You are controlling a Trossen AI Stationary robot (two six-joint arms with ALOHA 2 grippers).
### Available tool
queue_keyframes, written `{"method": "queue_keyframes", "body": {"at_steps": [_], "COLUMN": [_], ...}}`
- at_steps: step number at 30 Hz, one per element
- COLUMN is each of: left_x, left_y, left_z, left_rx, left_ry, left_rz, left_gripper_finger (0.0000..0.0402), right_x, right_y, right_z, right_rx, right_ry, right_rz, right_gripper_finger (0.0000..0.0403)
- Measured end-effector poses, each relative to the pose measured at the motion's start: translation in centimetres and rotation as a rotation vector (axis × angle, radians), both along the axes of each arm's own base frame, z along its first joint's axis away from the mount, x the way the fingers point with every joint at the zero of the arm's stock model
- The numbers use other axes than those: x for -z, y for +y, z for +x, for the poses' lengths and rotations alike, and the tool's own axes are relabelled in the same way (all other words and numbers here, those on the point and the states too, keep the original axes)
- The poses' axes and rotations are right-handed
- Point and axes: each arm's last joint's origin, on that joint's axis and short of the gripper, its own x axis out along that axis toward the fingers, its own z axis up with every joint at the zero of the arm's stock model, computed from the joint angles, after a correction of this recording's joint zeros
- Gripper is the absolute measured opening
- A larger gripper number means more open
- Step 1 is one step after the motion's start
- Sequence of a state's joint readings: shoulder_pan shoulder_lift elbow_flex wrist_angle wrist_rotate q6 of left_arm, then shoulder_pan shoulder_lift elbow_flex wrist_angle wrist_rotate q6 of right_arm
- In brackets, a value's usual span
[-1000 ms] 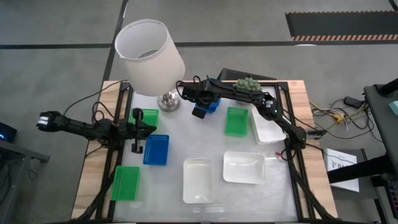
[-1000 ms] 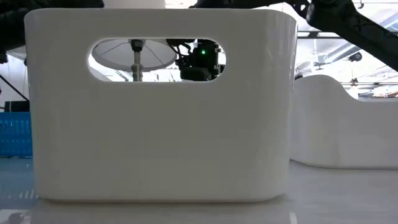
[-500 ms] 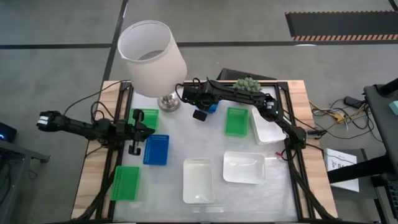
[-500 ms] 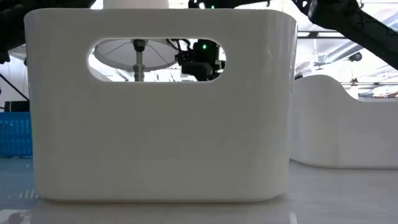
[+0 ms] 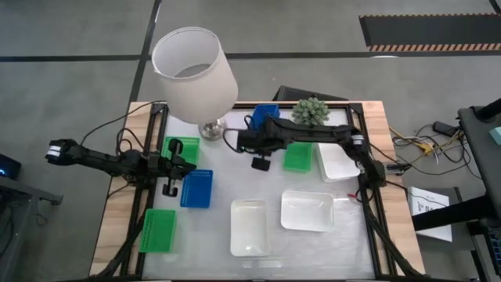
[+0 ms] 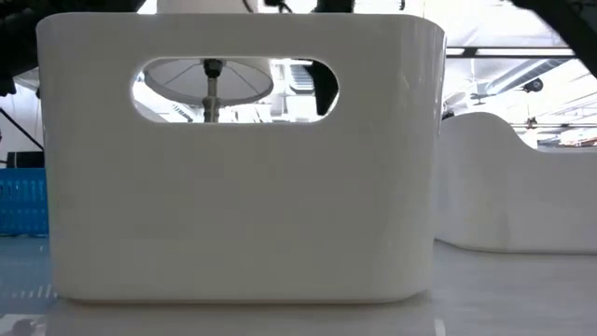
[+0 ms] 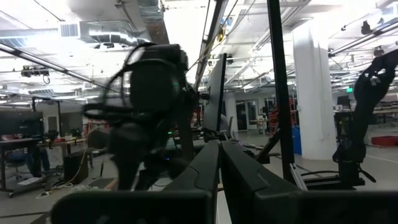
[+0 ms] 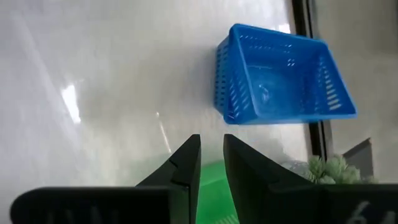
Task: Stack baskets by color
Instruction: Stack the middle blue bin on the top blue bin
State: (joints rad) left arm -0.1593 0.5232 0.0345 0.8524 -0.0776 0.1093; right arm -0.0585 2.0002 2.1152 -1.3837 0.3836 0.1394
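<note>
A blue basket (image 5: 266, 115) (image 8: 280, 74) lies tilted at the table's far edge, beside the potted plant. My right gripper (image 5: 261, 161) (image 8: 210, 155) hangs over the table on the near side of it, open by a narrow gap, nothing between its fingers. A second blue basket (image 5: 196, 188) and green baskets (image 5: 297, 153) (image 5: 159, 229) (image 5: 182, 147) lie flat on the table. White baskets (image 5: 338, 162) (image 5: 307, 210) (image 5: 250, 227) lie at the right and near side. My left gripper (image 5: 190, 160) (image 7: 219, 168) waits shut at the left, over a green basket.
A lamp with a white shade (image 5: 194, 72) stands at the far left and a potted plant (image 5: 311, 110) at the far edge. In the low view a white basket's wall (image 6: 242, 187) fills most of the picture.
My right gripper has drawn back from the far blue basket toward the table's near edge, a little to the right and upward. The blue basket now lies uncovered at the far edge, apart from the fingers. The lamp's shade has swayed slightly.
</note>
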Motion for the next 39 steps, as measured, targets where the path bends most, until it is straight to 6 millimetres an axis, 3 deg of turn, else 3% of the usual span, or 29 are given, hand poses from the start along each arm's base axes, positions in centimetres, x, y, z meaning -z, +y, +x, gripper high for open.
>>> {"method": "queue_keyframes", "body": {"at_steps": [8, 13, 18, 28, 34, 39], "left_x": [-0.1, -1.3, -2.6, -1.1, -3.3, -4.7], "left_y": [0.0, -0.3, -0.7, -1.6, -2.2, -2.2], "left_z": [0.1, 1.6, 4.8, 12.4, 17.0, 19.6], "left_rx": [-0.001, 0.006, 0.011, -0.130, -0.185, -0.310], "left_ry": [-0.005, 0.031, 0.110, 0.510, 0.643, 0.809], "left_rz": [-0.004, -0.020, -0.036, -0.117, -0.037, 0.058], "left_gripper_finger": [0.0001, 0.0001, 0.0001, 0.0001, 0.0001, 0.0001], "right_x": [1.0, 2.6, 3.6, 3.0, 2.5, 2.2], "right_y": [2.8, 3.2, 3.2, 3.7, 4.0, 4.1], "right_z": [-4.9, -8.5, -12.2, -18.7, -21.9, -24.1], "right_rx": [-0.046, -0.086, -0.165, -0.475, -0.657, -0.731], "right_ry": [-0.223, -0.399, -0.580, -0.936, -1.082, -1.172], "right_rz": [-0.035, -0.046, -0.067, -0.046, -0.083, -0.094], "right_gripper_finger": [0.0056, 0.0056, 0.0056, 0.0056, 0.0056, 0.0056]}}
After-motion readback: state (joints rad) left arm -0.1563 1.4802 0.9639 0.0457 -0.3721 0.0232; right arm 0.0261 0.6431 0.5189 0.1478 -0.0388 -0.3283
